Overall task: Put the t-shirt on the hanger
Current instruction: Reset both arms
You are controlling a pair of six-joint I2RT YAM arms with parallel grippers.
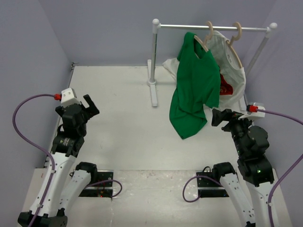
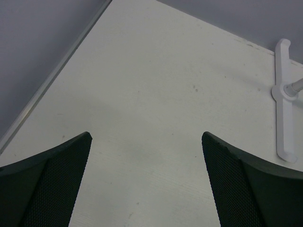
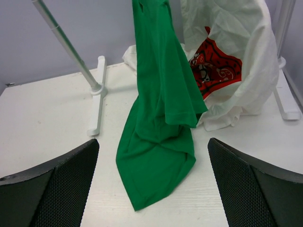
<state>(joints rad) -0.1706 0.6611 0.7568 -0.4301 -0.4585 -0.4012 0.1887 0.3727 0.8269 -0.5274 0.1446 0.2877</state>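
Observation:
The green t-shirt (image 1: 194,90) hangs from the left wooden hanger (image 1: 209,29) on the rack. One hanger arm shows at its neck, and its lower end lies crumpled on the table. In the right wrist view the t-shirt (image 3: 161,109) drapes down in front of my right gripper (image 3: 153,142), which is open and empty. From above, the right gripper (image 1: 217,117) stands just right of the shirt's lower part, not touching it. My left gripper (image 1: 91,106) is far to the left, open over bare table (image 2: 146,137).
A white clothes rack (image 1: 213,27) stands at the back, with feet on the table (image 1: 152,92) (image 2: 284,94) (image 3: 96,101). A white shirt with a red graphic (image 1: 232,71) (image 3: 227,47) hangs on a second hanger (image 1: 235,33). Walls close the left and back sides.

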